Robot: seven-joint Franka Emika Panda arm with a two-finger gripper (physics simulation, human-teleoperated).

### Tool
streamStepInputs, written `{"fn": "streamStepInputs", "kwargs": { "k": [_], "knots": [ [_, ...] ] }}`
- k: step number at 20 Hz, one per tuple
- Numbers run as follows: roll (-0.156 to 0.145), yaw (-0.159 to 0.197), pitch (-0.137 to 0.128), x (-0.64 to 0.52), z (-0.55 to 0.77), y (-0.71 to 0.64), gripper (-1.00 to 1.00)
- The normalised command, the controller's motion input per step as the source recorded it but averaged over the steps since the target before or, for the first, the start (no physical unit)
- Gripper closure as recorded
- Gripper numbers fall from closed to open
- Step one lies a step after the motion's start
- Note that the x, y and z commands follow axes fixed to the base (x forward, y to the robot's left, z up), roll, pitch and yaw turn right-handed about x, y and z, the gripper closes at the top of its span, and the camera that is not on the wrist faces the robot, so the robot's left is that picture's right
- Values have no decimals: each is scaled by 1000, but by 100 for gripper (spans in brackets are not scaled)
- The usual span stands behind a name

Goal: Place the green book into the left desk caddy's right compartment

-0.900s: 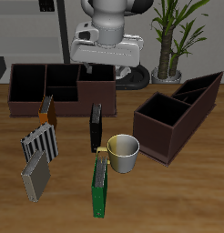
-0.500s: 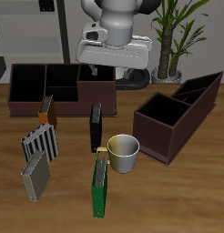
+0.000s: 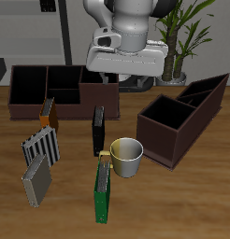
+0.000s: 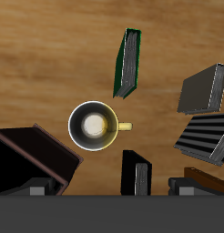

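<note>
The green book [image 3: 104, 189] stands on its edge near the table's front edge, just in front of the mug; it also shows in the wrist view [image 4: 129, 62]. The left desk caddy [image 3: 185, 114] is dark brown and sits square-on at the back, with its large right compartment [image 3: 164, 121] at the end nearest the mug; one corner of the right caddy shows in the wrist view [image 4: 32, 157]. My gripper [image 3: 112, 78] hangs high over the back of the table, far from the book, open and empty, its fingertips [image 4: 36, 188] spread wide.
A cream mug [image 3: 126, 157] stands between book and right caddy. A black book [image 3: 98, 129], a grey striped book, a plain grey book and a small brown book [image 3: 49, 114] stand nearby. A second brown caddy [image 3: 61, 89] sits diagonally on the right. A plant [image 3: 178, 37] stands behind.
The arm has swung sideways toward the diagonal caddy's side and come a little forward. Nothing on the table has moved.
</note>
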Motion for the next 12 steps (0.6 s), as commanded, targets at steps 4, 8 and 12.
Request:
{"fn": "streamStepInputs", "kwargs": {
  "k": [4, 8, 12],
  "knots": [
    [-22, -11, -10, 371, 39, -167, -100],
    [35, -26, 34, 375, -86, -193, -100],
    [59, 7, 27, 384, -68, -122, -100]
  ]
}}
